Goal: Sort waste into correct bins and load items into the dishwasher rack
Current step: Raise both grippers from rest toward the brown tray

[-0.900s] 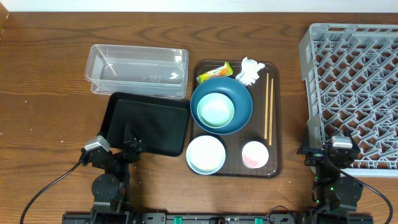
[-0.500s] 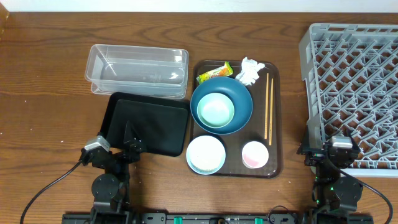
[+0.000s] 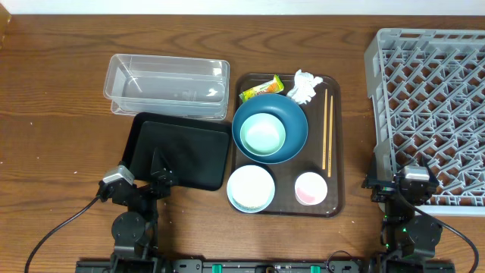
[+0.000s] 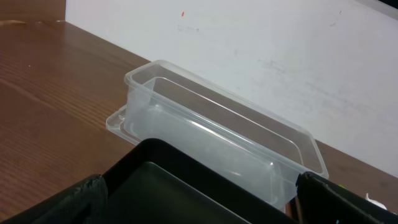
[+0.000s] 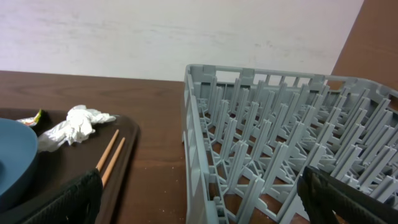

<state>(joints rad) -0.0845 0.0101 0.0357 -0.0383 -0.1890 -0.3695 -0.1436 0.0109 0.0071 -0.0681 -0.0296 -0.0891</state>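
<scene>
With left gripper (image 4: 199,200) and right gripper (image 5: 199,194) spread wide, empty, at the near edge, you take the snack wrapper (image 3: 261,89) far on the brown tray (image 3: 335,155), pinching low, clear of the blue bowl (image 3: 293,121).

We found the clear tub (image 3: 167,85) empty, with the black tray (image 3: 182,150) just beside it, nearer the robot. To their right the mint-green bowl (image 3: 263,134) sat upright inside the dark-blue bowl (image 3: 293,127). Beyond them lay the yellow-green wrapper (image 3: 261,89) and crumpled tissue (image 3: 304,86). Nearer stood the white bowl (image 3: 251,187) and pink cup (image 3: 310,188). The chopsticks (image 3: 327,133) lay parallel. The grey rack (image 3: 432,106) stood far right.
</scene>
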